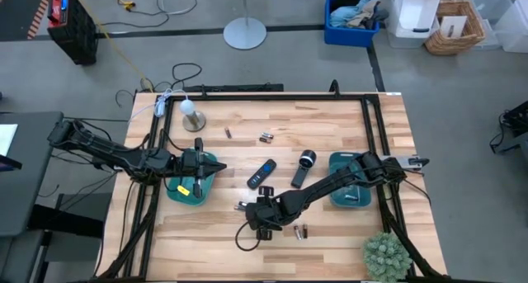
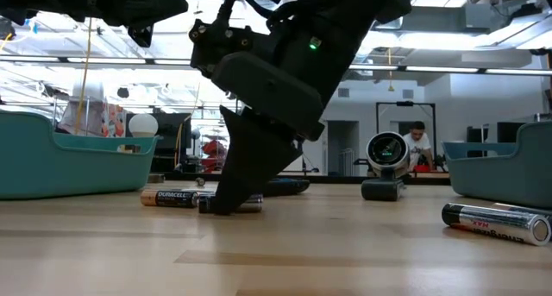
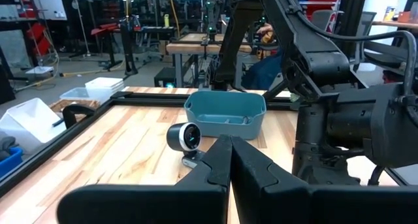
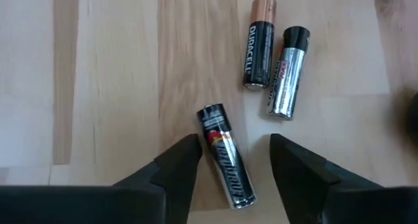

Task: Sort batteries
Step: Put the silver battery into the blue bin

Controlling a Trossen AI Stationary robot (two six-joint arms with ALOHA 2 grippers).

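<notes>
Several small batteries lie on the wooden table. One dark battery lies flat between the open fingers of my right gripper, which slants down over the table's near middle; neither finger touches it. Two more batteries lie side by side just beyond it. Others lie at the far middle and to the right of the gripper near the front. My left gripper is shut and hangs level over the left teal tray.
A second teal tray stands at the right. A black remote and a black webcam lie in the middle. A green plant sits at the near right corner, a white ball on a stand at the far left.
</notes>
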